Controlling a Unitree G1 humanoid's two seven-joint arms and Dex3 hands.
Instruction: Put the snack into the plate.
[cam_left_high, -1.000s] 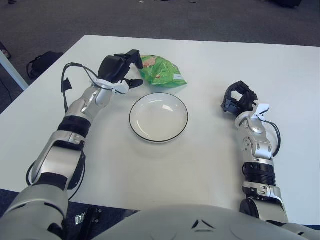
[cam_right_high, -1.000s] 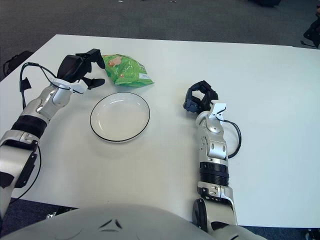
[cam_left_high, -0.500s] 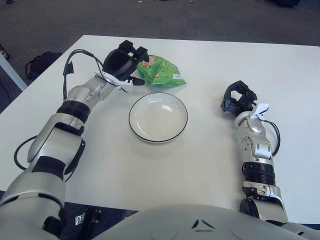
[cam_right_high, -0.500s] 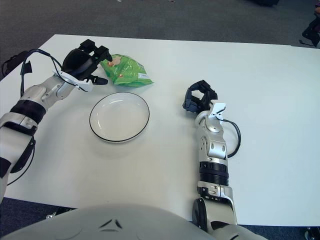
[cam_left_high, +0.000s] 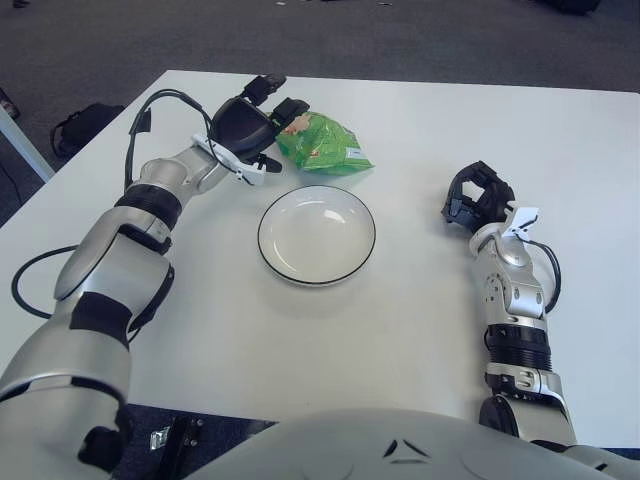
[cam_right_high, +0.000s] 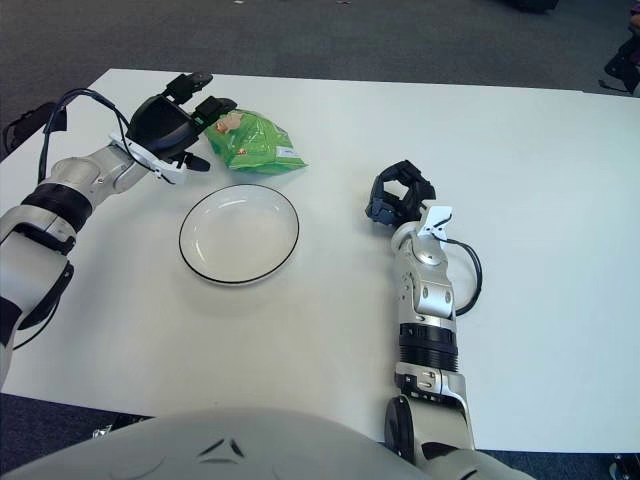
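Observation:
A green snack bag (cam_left_high: 323, 145) lies on the white table just beyond the white plate (cam_left_high: 317, 234), which has a dark rim and holds nothing. My left hand (cam_left_high: 262, 118) is at the bag's left end, fingers spread, with the upper fingers reaching over the bag's left corner and the thumb low beside it. The hand does not grip the bag. My right hand (cam_left_high: 475, 196) rests on the table to the right of the plate, fingers curled, holding nothing.
The white table (cam_left_high: 420, 320) stretches wide around the plate. A black cable (cam_left_high: 140, 130) loops from my left wrist. A dark bag (cam_left_high: 80, 125) lies on the grey carpet off the table's left edge.
My left hand has moved away from me and to the right, from beside the bag to its left end, with the fingers now over the bag's corner. The right hand, bag and plate have not moved.

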